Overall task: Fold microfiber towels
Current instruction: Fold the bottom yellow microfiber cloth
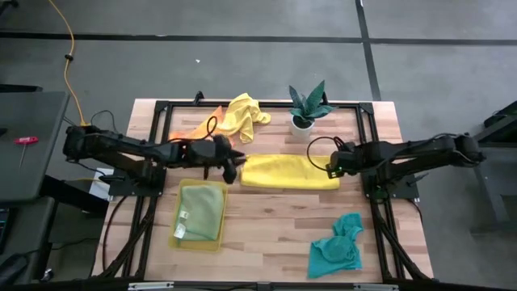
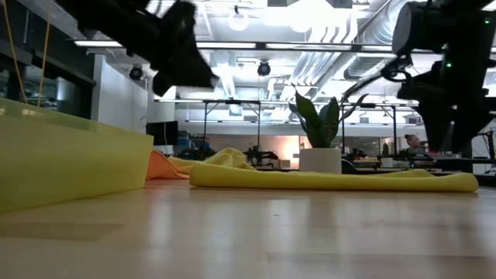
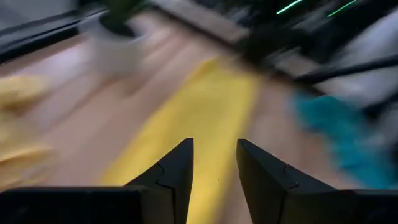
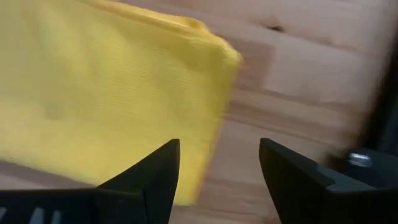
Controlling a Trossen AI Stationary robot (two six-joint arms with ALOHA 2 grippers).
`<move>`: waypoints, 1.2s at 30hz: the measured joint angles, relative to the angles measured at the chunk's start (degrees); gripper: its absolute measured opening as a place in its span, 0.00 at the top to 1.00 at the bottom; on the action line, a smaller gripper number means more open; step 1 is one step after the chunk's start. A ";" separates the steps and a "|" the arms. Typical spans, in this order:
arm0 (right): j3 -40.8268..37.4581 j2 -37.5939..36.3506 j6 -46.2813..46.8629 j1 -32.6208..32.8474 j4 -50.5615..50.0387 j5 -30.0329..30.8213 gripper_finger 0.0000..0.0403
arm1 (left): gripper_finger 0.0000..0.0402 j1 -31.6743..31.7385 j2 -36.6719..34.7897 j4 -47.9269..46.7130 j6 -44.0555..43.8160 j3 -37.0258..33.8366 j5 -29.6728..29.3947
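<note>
One container sits on the table (image 1: 266,234): a translucent yellow tray (image 1: 199,240) toward the near left, with a folded olive-green towel (image 1: 202,208) lying flat inside it. Across the middle of the table lies a yellow towel (image 1: 289,172) folded into a long strip. The left gripper (image 1: 232,171) hangs above that strip's left end, its fingers (image 3: 171,171) a narrow gap apart with nothing between them. The right gripper (image 1: 331,166) is at the strip's right end, its fingers (image 4: 155,171) partly open and empty, with the towel's corner just beyond them. At the far left, a second yellow towel (image 1: 245,115) lies crumpled against an orange one (image 1: 187,129), beside a small potted plant (image 1: 307,107). A teal towel (image 1: 338,247) is bunched at the near right.
</note>
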 joint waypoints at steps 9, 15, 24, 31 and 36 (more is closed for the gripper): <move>-5.95 0.92 2.94 -1.99 7.52 -3.86 0.47 | 0.72 -5.14 0.00 29.86 -3.46 -8.73 7.58; -11.03 2.51 4.78 -2.79 17.12 -6.21 0.47 | 0.72 -7.38 0.00 31.16 -4.40 -8.72 7.42; -12.27 4.78 8.36 -2.74 20.93 -5.59 0.52 | 0.72 -9.00 0.00 31.69 -6.12 -8.72 7.41; -12.23 5.67 8.46 -2.70 20.60 -4.24 0.81 | 0.72 -9.00 0.00 32.84 -6.34 -8.70 7.41; -11.29 5.46 8.25 -2.70 20.55 -3.35 0.98 | 0.72 -8.92 -2.55 32.80 -6.82 -8.70 9.14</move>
